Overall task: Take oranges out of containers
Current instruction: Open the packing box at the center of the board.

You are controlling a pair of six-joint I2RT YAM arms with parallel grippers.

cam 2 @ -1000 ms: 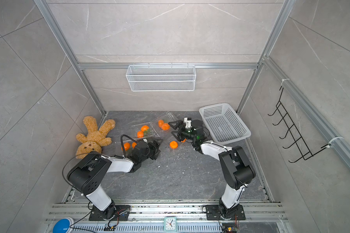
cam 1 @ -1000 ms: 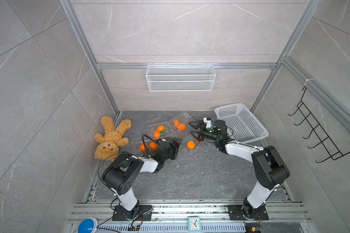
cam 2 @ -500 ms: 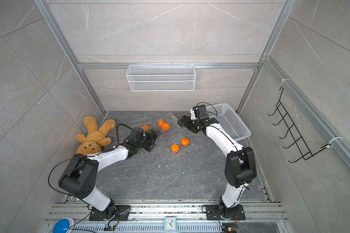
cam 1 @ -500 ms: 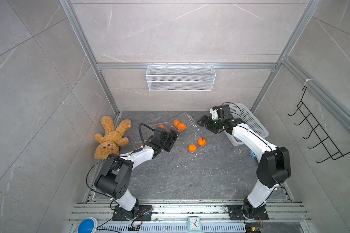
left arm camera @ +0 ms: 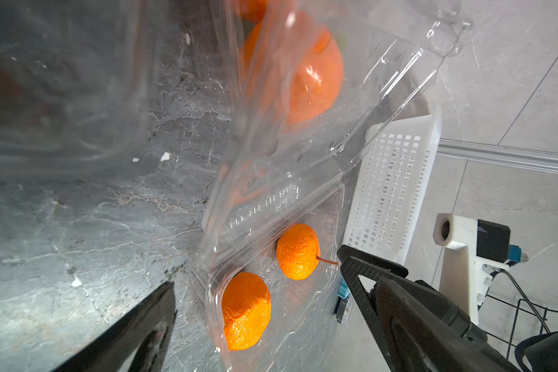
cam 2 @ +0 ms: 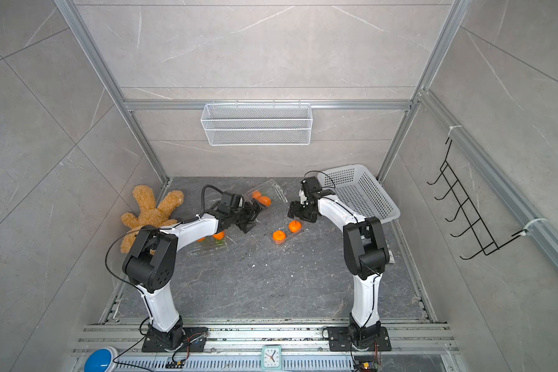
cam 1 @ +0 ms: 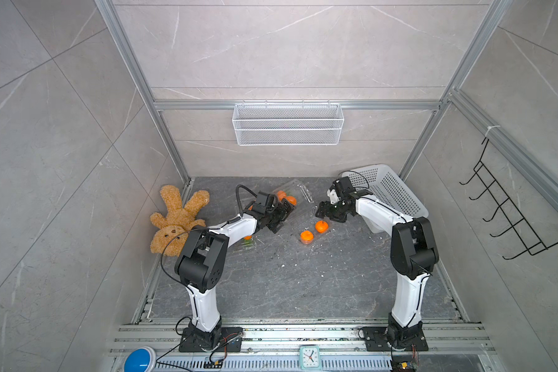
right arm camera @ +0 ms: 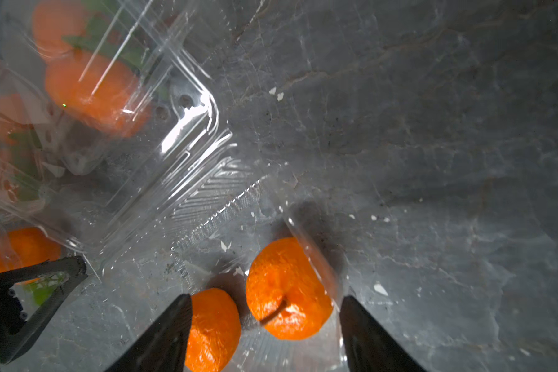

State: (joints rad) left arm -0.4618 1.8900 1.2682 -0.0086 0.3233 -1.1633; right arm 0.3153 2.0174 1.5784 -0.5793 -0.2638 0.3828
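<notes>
Two oranges (cam 1: 306,236) (cam 1: 321,226) lie in an open clear container (cam 1: 303,220) mid-floor. My right gripper (cam 1: 324,211) (right arm camera: 264,302) hangs open just above them, its fingers (right arm camera: 171,331) on either side of the stemmed orange (right arm camera: 287,290), with the second orange (right arm camera: 211,328) clear of the fingers. My left gripper (cam 1: 281,215) (left arm camera: 260,277) stands wide open and empty beside that container. A back container (cam 1: 298,190) holds two oranges (cam 1: 287,198). Another container (cam 2: 207,248) with oranges (cam 2: 218,235) lies partly under the left arm.
A white perforated basket (cam 1: 390,193) leans at the back right, close behind the right arm. A teddy bear (cam 1: 178,219) lies at the left wall. A wire basket (cam 1: 287,124) hangs on the back wall, and a black hook rack (cam 1: 509,219) on the right wall.
My right gripper has come from near the white basket down over the two middle oranges, its jaws narrowing. My left gripper has opened wider and shifted slightly toward the back wall.
</notes>
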